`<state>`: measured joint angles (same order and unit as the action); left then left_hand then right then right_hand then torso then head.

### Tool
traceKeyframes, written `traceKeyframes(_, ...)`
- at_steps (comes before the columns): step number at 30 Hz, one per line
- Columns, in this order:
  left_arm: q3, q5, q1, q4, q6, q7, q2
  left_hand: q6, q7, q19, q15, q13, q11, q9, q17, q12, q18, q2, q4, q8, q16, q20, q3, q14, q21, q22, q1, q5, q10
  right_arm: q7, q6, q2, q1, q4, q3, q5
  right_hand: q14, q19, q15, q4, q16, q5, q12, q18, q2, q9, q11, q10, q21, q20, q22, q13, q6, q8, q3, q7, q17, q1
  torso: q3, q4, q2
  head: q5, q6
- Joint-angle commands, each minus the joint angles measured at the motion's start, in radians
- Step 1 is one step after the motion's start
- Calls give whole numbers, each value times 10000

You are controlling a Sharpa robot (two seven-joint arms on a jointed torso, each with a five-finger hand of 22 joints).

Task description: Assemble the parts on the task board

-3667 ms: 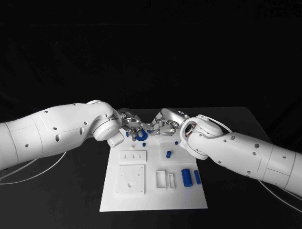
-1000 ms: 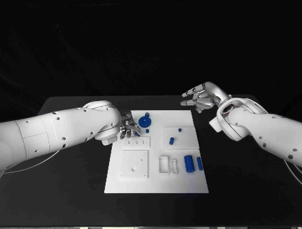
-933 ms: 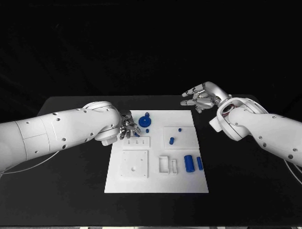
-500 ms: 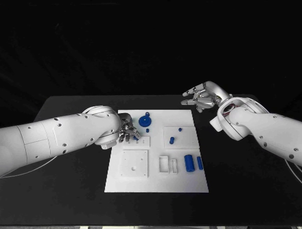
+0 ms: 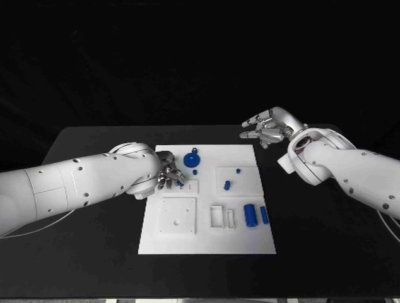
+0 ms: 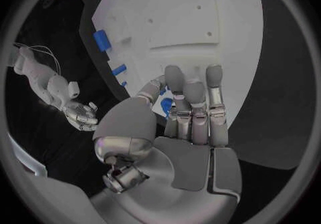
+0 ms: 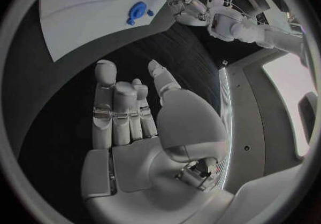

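One hand is at work over the board [image 5: 209,240], which lies with its long axis running away from the robot on the black table [image 5: 91,252]. The left hand [image 5: 170,173] sits low over the board's far left part, its fingers [image 6: 194,107] bent toward the thumb, and a small blue part [image 6: 166,106] shows between thumb and fingers in the left wrist view; whether it is truly pinched I cannot tell. The right hand [image 5: 269,129] hangs well off the board, beyond its far right corner, fingers loosely spread and holding nothing.

On the board, a round blue part [image 5: 193,160] with a short stem pointing away from the robot lies at the far end, just beside the left hand. A small peg [image 5: 227,185] rests on the raised square [image 5: 237,178] to the right, tilted slightly. Nearer the robot, a thick blue cylinder [image 5: 250,215] and a thin one [image 5: 264,216] lie side by side, both with their long axes along the board's length. White blocks [image 5: 222,218] stand just left of them.
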<state>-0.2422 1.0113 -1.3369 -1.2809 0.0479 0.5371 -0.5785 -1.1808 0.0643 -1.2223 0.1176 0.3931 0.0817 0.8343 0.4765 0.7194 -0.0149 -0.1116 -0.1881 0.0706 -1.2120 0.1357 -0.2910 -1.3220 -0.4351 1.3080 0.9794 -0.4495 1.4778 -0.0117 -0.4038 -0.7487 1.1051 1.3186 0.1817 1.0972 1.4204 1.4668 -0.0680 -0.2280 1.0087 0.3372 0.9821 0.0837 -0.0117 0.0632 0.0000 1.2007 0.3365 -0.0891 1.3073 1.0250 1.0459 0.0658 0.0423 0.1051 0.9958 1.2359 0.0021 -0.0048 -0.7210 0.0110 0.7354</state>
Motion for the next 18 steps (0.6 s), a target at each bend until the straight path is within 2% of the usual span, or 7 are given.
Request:
traceKeyframes(1,6,64,16,-29,88,-107,19,-2582,-1313,-65,46,-3,178,1886,-9,49,149,-96,-498,23,-56,0,-527,-36,36,183,25,35,359,-106,111,-1,-1,9,7,-9,-10,230,8,-54,-25,36,-39,142,18,-9,5,-40,-30,24,348,-9,20,-39,0,30,14,-54,2,15,1,-16,19)
traceKeyframes(16,6,362,48,-154,-179,-36,-36,-2613,-1315,-113,33,-65,166,1800,-83,75,149,-71,-210,20,-101,-19,-343,-18,156,195,228,349,357,-103,142,4,-1,1,7,-14,-4,239,4,-94,-19,133,-36,146,34,-10,1,-36,-4,22,352,-8,28,-41,43,25,23,-93,-3,7,5,-1,18)
traceKeyframes(18,6,416,54,-178,-190,-28,-45,-2617,-1315,-118,31,-74,165,1786,-96,71,149,-97,-154,22,-95,-22,-329,-23,162,194,208,489,359,-104,150,5,-2,0,7,-15,-4,239,4,-94,-19,133,-36,146,34,-10,1,-36,-4,22,352,-8,28,-41,43,25,23,-93,-7,13,5,4,28)
